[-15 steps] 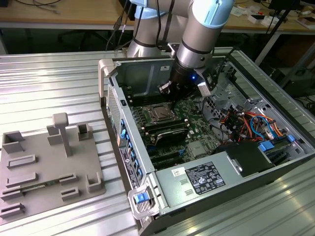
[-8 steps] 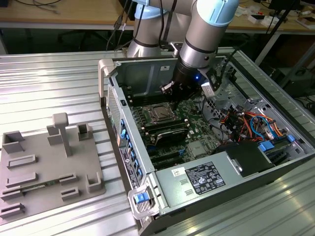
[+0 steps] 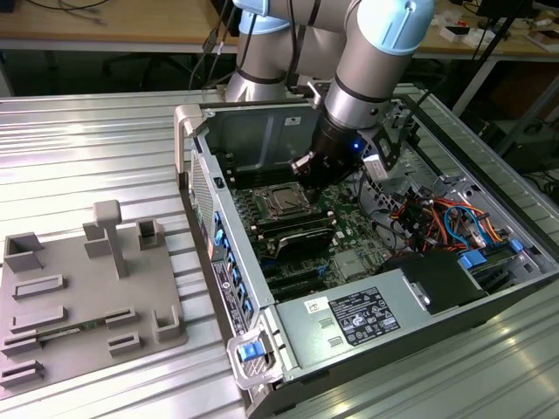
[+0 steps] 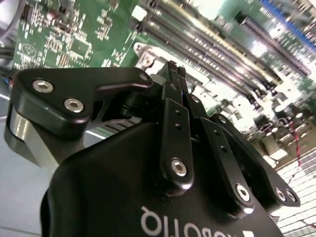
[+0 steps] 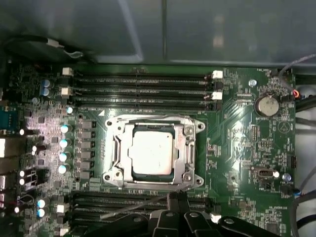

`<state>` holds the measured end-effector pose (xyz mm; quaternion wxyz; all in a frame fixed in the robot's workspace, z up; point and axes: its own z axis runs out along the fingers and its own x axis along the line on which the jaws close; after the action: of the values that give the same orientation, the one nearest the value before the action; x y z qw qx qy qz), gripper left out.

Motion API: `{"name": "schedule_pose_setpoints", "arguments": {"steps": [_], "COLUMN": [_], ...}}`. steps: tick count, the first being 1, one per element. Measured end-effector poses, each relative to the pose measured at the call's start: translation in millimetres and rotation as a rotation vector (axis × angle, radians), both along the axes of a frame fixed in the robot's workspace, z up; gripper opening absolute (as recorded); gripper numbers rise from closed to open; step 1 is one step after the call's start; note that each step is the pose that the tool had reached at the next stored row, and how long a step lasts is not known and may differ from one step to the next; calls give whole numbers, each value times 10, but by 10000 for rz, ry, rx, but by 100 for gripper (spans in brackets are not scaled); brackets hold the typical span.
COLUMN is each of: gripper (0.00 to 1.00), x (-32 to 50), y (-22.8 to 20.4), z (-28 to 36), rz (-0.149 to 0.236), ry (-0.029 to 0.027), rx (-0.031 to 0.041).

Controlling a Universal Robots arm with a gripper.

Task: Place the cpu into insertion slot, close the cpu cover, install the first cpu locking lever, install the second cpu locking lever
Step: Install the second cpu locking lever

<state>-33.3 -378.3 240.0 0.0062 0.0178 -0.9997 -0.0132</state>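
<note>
The motherboard (image 5: 247, 148) is deep green, dotted with pale blue-white capacitor tops. At its middle the cpu (image 5: 153, 153) shows a pale silvery face inside the shiny silver cpu cover (image 5: 187, 148). The memory slots (image 5: 143, 91) run in black stripes with white end clips. The gripper (image 4: 174, 74) is matte black with bright steel screws. Orange and blue cables (image 3: 445, 218) tangle inside the grey case (image 3: 253, 131).

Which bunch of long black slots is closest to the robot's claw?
The memory slots on the gripper's side of the cpu. The other memory slots lie beyond it.
</note>
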Motion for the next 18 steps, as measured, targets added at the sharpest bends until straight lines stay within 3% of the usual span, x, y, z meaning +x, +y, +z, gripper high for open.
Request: {"name": "schedule_pose_setpoints", "arguments": {"steps": [11, 18], "gripper": [11, 11], "x": [-238, -366], "y": [-20, -20], "z": [-41, -132], "rz": [13, 13], "ry": [-1, 13], "rx": [1, 0]}}
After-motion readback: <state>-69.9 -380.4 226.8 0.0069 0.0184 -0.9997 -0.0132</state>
